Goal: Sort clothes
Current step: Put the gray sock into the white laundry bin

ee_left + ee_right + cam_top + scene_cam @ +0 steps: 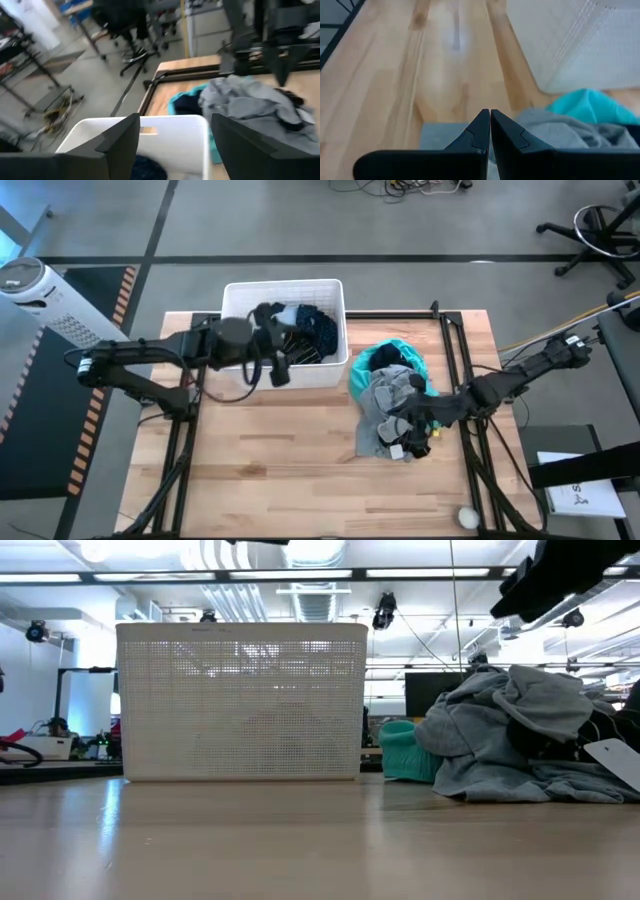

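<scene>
From above, a grey floor with taped lines surrounds a pale wooden table (280, 470), and office chairs stand off at two o'clock. A white bin (285, 292) sits at the table's twelve o'clock edge with a dark navy garment (315, 330) already lying inside. The left hand (268, 340) hangs over the bin. At three o'clock from the bin lies the pile still to be sorted: a teal garment (395, 352) at its far side and a grey garment (385, 405) spread toward the table's centre. The right hand (412, 430) hovers above the pile, beside a white tag.

At table height, the bin's perforated wall (240, 700) stands upright, the teal piece (405, 755) just beside it, and the grey heap (520, 730) rises at three o'clock.

The left wrist view shows that hand's two dark fingers (122, 137) spread wide apart above the bin's rim (165, 122), with nothing between them.

The right wrist view shows its fingers (482, 127) pressed together, tips meeting above the grey fabric; I cannot tell whether any cloth is pinched.

To do this step well, I'd say the right hand should take one layer only, grip a thick fold rather than a thin hem, and lift straight up so the teal piece stays behind.
</scene>
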`<state>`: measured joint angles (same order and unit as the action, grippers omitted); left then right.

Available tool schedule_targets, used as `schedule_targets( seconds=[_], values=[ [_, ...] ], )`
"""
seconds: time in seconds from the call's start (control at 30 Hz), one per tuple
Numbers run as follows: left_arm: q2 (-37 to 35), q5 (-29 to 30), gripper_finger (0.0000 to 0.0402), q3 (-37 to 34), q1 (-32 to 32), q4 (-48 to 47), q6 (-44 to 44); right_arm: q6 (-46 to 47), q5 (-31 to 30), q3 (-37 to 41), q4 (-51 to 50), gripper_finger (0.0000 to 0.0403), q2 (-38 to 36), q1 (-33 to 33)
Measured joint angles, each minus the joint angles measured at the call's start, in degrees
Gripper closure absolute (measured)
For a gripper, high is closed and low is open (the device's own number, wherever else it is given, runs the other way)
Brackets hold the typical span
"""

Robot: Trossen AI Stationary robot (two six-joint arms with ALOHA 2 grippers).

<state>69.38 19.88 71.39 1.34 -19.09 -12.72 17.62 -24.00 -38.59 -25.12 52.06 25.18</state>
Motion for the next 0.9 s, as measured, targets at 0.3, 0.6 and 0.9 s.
schedule_targets(
  seconds=[0.3,0.6,0.9],
  values=[
    [-10.2,0.0,0.0210,-15.7,-7.5,14.3,1.6,12.8,-0.3,-12.7,-18.7,0.0338,15.1,5.5],
    [-15.2,0.3,0.0225,-23.0,-11.8,16.5,5.3,22.3,-6.6,-23.9,-35.2,0.0210,29.3,7.1],
    [-15.0,0.5,0.0230,-24.0,-12.2,16.6,5.7,21.9,-3.5,-29.0,-42.1,0.0161,36.0,6.1]
  ],
)
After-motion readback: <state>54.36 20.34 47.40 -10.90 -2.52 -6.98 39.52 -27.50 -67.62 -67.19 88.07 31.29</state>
